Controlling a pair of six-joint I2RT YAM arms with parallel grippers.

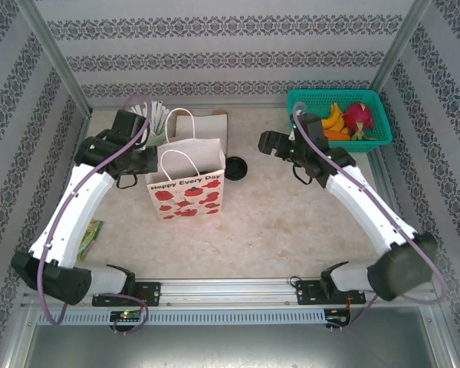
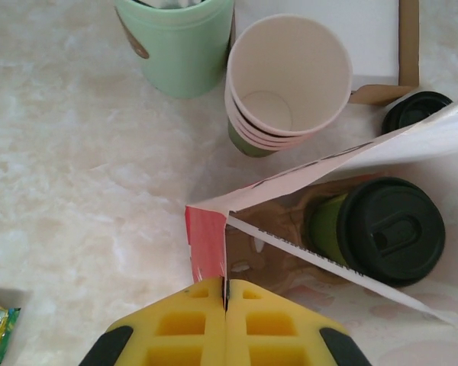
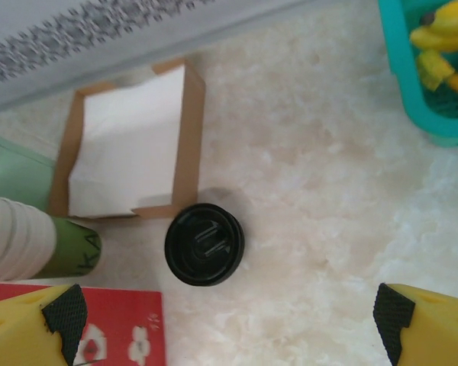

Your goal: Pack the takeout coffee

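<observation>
1. The left pincer [image 2: 225, 296] is clenched on the top edge of the bag [image 2: 206, 240]. It nips the paper at a folded corner where the red print shows.
2. The coffee [image 2: 385, 229] stands upright inside the bag with its black lid on. A strip of its olive side shows beside the lid.
3. In the top view the bag stands upright mid-worktop [image 1: 291, 222], its handles up, with the left arm reaching to its left side.
4. The right pincer [image 3: 229, 314] is released. Its fingers are spread wide with nothing between them, and it hangs over the worktop to the right of the bag.
5. A loose lid [image 3: 204, 244] lies flat on the worktop below the right pincer, just beside the bag's far right corner and apart from it.
6. Behind the bag is a cup stack [image 2: 288, 80] with its open mouth up, beside a mint cup [image 2: 179, 42].
7. A cardboard box [image 3: 130, 145] holding white paper sits right of the stack, with the loose lid just off its near corner.
8. A teal basket [image 1: 372, 100] of fruit occupies the far right corner.
9. A green packet [image 1: 90, 238] lies near the left arm, well apart from the bag.
</observation>
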